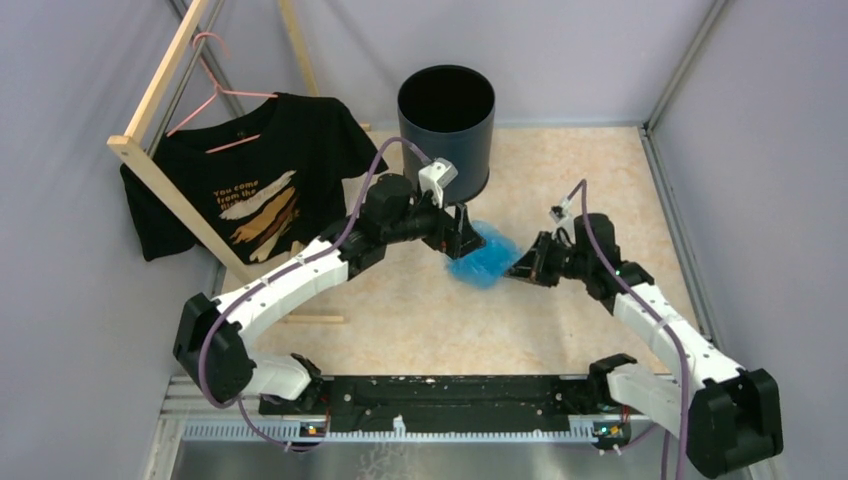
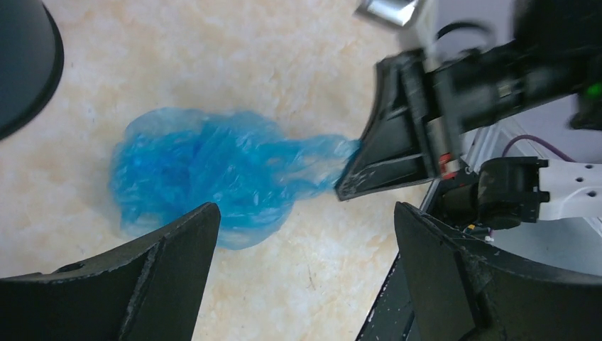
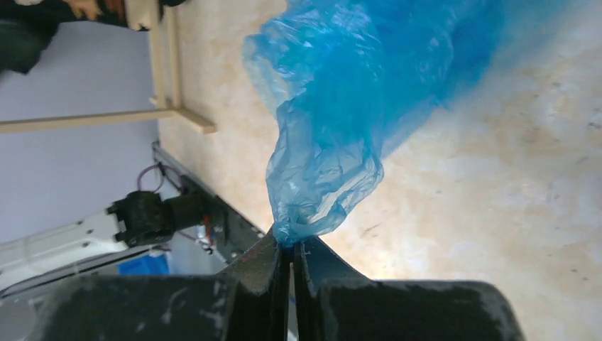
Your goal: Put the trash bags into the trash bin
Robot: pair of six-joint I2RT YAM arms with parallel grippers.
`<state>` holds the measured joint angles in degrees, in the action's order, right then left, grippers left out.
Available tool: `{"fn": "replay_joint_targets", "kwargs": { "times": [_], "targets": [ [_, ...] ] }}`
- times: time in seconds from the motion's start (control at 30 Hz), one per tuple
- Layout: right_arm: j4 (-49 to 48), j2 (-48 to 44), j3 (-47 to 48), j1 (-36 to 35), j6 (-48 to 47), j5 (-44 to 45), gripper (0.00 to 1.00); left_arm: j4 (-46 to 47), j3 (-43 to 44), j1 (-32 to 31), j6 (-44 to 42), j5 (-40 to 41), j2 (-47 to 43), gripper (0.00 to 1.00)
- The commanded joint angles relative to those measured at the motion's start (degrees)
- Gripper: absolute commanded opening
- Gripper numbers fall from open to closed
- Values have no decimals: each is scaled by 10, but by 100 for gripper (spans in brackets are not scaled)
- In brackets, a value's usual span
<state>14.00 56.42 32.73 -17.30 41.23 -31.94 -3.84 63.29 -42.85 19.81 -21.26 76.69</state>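
Blue bag (image 1: pixel 487 256) rests crumpled on the counter (image 1: pixel 420 320) at frame centre, just below the bin (image 1: pixel 445 115). Right arm (image 1: pixel 650 300) jaws are pinched tight on the bag's tip. Left arm (image 1: pixel 300 275) jaws are spread wide, holding nothing.

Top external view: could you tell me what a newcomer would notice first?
The bright blue bag lies crumpled at the centre, one end pinched in the shut right gripper, with the open left gripper over it. Behind stands the dark bin; a black T-shirt hangs at far left.
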Motion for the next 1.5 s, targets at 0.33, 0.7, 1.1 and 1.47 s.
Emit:
{"fn": "replay_joint_targets", "kwargs": {
  "times": [0.33, 0.7, 1.1, 1.47],
  "targets": [
    [-126, -112, 109, -11, 95, -50, 0, 23, 5, -2, 35, -37, 21, 99],
    [-89, -113, 105, -14, 58, -64, 0, 30, -11, -1, 13, 38, -24, 99],
    [-115, -134, 74, -22, 71, -68, 0, -39, 32, -3, 42, 15, 89, 93],
    [-41, -154, 80, -22, 30, -36, 0, -74, 48, -3, -2, 125, 40, 26]
  ]
}}
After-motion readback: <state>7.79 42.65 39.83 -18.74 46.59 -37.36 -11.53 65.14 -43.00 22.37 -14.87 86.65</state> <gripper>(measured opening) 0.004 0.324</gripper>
